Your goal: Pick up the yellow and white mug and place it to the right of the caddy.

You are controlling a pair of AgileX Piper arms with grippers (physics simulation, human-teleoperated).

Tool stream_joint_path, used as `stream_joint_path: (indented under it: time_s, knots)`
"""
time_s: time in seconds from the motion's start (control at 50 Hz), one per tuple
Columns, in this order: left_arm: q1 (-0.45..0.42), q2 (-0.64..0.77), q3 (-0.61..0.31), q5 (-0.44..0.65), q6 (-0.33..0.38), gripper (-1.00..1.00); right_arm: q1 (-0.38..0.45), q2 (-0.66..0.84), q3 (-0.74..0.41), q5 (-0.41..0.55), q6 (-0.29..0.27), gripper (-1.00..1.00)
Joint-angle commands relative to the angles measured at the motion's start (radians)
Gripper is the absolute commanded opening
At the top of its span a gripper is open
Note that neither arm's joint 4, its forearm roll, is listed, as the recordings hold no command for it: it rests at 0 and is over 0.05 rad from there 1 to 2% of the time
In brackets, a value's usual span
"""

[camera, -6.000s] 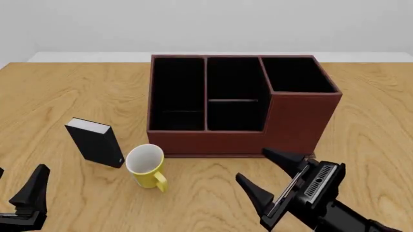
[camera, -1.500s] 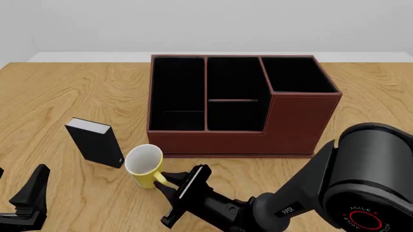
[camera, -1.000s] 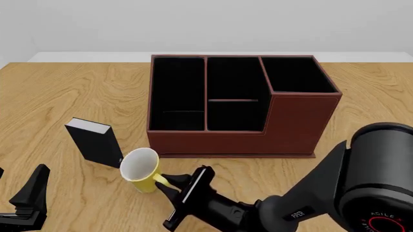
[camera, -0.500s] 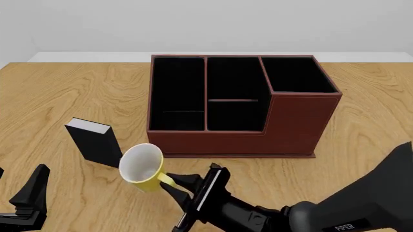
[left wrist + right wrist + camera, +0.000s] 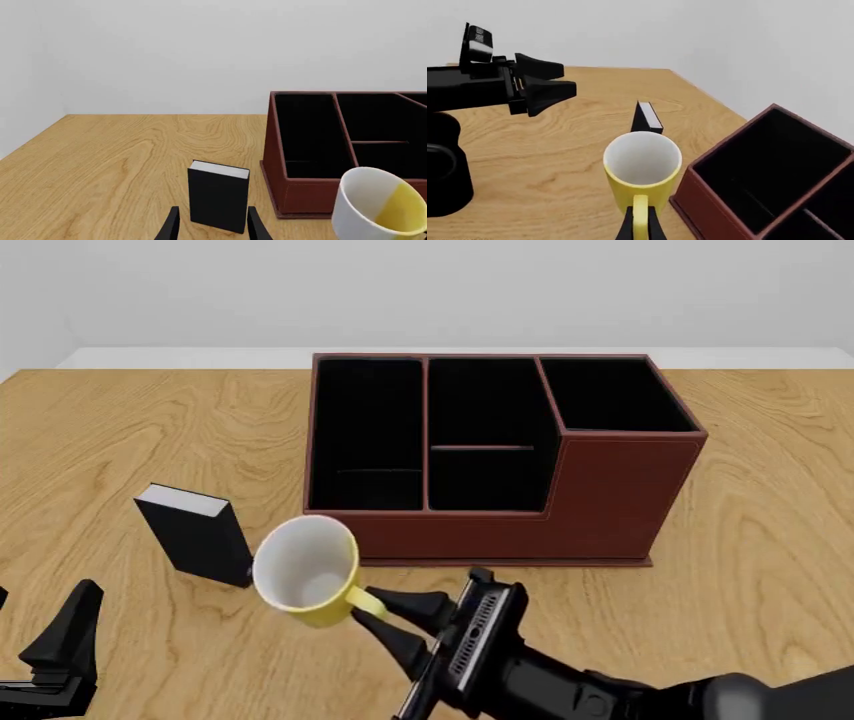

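Note:
The yellow and white mug (image 5: 306, 567) hangs tilted just above the table, its white inside facing the front camera. It is in front of the caddy's left end. My right gripper (image 5: 383, 620) is shut on its yellow loop handle (image 5: 639, 212), with one finger on each side. The caddy (image 5: 494, 465) is a dark reddish-brown box with black compartments, taller at its right end. In the left wrist view the mug (image 5: 377, 207) shows white and yellow beside the caddy (image 5: 313, 150). My left gripper (image 5: 60, 650) stands open and empty at the near left corner.
A small upright black box with a white top (image 5: 198, 534) stands just left of the mug, close to it. Bare wooden table (image 5: 761, 540) lies to the right of the caddy. The left arm (image 5: 500, 82) shows in the right wrist view beyond the mug.
The right gripper came in from the right and closed on the mug's handle. Since then the mug has lifted, tipped its mouth toward the camera and shifted slightly right. The left arm has not moved.

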Motion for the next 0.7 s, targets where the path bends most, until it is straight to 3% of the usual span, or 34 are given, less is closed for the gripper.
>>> stream_joint_path:
  time_s: [0.02, 0.12, 0.16, 0.18, 0.7]
  knots:
    - [0.000, 0.000, 0.000, 0.000, 0.000, 1.00, 0.012, -0.096, 0.032, 0.022, -0.034, -1.00]
    - [0.000, 0.000, 0.000, 0.000, 0.000, 1.00, 0.002, -0.164, 0.043, 0.059, -0.032, -1.00]
    - [0.000, 0.000, 0.000, 0.000, 0.000, 1.00, -0.011, -0.185, 0.070, 0.021, -0.070, -1.00]
    - [0.000, 0.000, 0.000, 0.000, 0.000, 1.00, -0.010, -0.202, 0.056, 0.067, -0.035, -1.00]
    - [0.000, 0.000, 0.000, 0.000, 0.000, 1.00, -0.089, -0.417, 0.104, 0.152, -0.058, -1.00]
